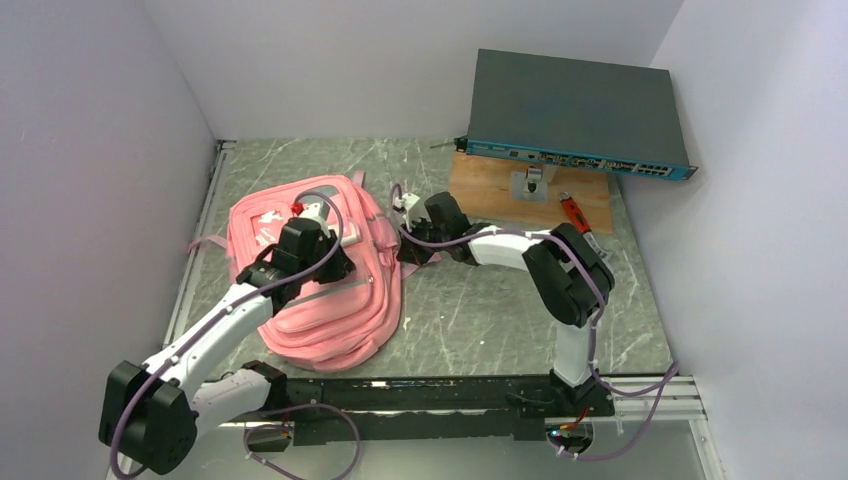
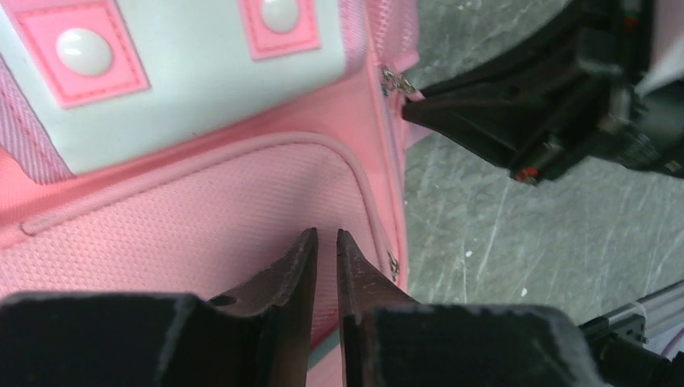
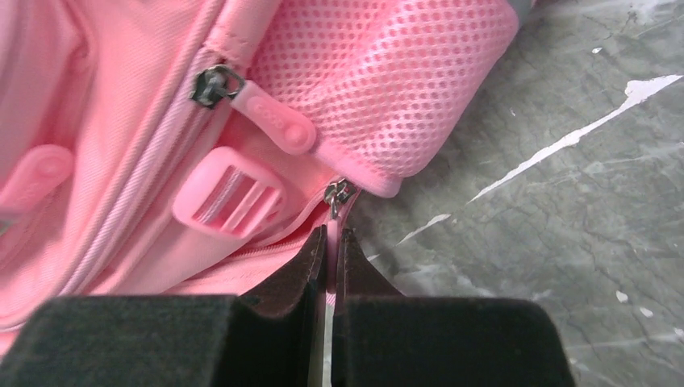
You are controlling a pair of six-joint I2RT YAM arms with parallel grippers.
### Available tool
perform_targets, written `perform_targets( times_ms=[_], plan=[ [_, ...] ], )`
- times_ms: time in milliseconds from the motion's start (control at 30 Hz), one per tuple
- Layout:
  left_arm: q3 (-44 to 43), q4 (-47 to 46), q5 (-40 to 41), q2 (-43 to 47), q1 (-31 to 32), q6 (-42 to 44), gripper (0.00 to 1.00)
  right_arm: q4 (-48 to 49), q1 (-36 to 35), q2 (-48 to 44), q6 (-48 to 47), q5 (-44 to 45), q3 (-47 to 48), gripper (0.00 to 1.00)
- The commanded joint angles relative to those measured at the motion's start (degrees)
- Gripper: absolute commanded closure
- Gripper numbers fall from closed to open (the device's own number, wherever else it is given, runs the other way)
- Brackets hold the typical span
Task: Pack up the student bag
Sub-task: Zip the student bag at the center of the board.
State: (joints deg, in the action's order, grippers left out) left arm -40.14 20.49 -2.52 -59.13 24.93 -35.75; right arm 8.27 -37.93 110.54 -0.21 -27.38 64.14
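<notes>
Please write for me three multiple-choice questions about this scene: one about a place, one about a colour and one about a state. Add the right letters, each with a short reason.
1. Where is the network switch?
A. Over the wooden board at the far right of the table
B. On top of the bag
C. At the near left corner of the table

2. What colour is the student bag?
A. Blue
B. Pink
C. Green

3. In what state is the right hand?
A. Open, above the table
B. Shut on a strap buckle
C. Shut on a zipper pull

Answers:
1 A: the top view shows the switch over the board in the far right corner.
2 B: its fabric is pink in all three views.
3 C: the right wrist view shows the fingers closed on the pink pull below the metal slider.
</notes>
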Motion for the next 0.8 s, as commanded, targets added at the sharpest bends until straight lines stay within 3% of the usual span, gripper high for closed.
perform_targets(
  times_ms=[0, 233, 533, 633, 767],
  plan=[
    [2.1, -8.5, -0.5, -4.2, -2.6, -0.8, 0.82, -6.7, -3.7, -5.6, -6.0, 8.8, -1.2, 1.0],
    [7.0, -19.9, -3.9, -12.0, -7.4, -6.5, 0.92, -8.5, -9.4, -10.8, -9.8, 18.9, -7.5, 1.0],
    [5.0, -23.1, -7.2, -13.3, -9.2, -5.7, 0.89, -1.8, -15.7, -17.0, -10.1, 21.3, -17.5, 1.0],
    [4.2, -22.8, -12.3, -11.4, -10.4, -4.4, 0.8, 2.2, -14.8, -18.7, -8.2, 20.2, -19.9, 1.0],
    [4.2, -16.3, -13.1, -2.9, -10.7, -1.1, 0.46, 7.3, -9.6, -19.2, -4.1, 12.7, -20.3, 1.0]
  ],
)
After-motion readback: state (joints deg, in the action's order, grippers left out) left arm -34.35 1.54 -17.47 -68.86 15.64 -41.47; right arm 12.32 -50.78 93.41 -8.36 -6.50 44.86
